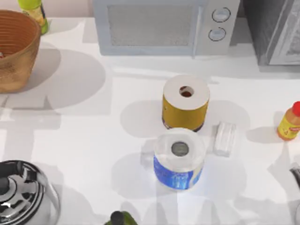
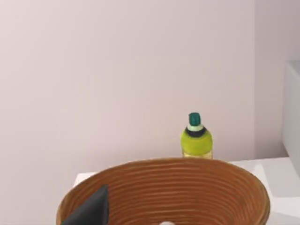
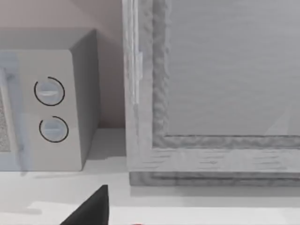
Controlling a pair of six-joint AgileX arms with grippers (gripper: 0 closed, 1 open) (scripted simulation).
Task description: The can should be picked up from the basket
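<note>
The basket (image 1: 16, 51) is a round orange-brown wicker bowl at the table's far left, partly cut off by the top view's edge. The left wrist view looks over its ribbed rim (image 2: 164, 183) into the hollow. Of the can (image 2: 165, 223), just a pale sliver shows low in that hollow. A dark part of my left gripper (image 2: 89, 212) hangs over the basket's near rim. A dark part of my right gripper (image 3: 89, 208) shows in the right wrist view, facing the microwave and the grey cabinet at the back right.
A microwave (image 1: 159, 26) and a grey cabinet (image 1: 276, 30) line the back. A gold-wrapped roll (image 1: 185, 103), a blue-wrapped roll (image 1: 179, 159) and a clear pack (image 1: 225, 138) stand mid-table. Also here: a yellow bottle (image 1: 289, 123), a green-capped bottle (image 2: 196, 140) and a steel pot (image 1: 26, 197).
</note>
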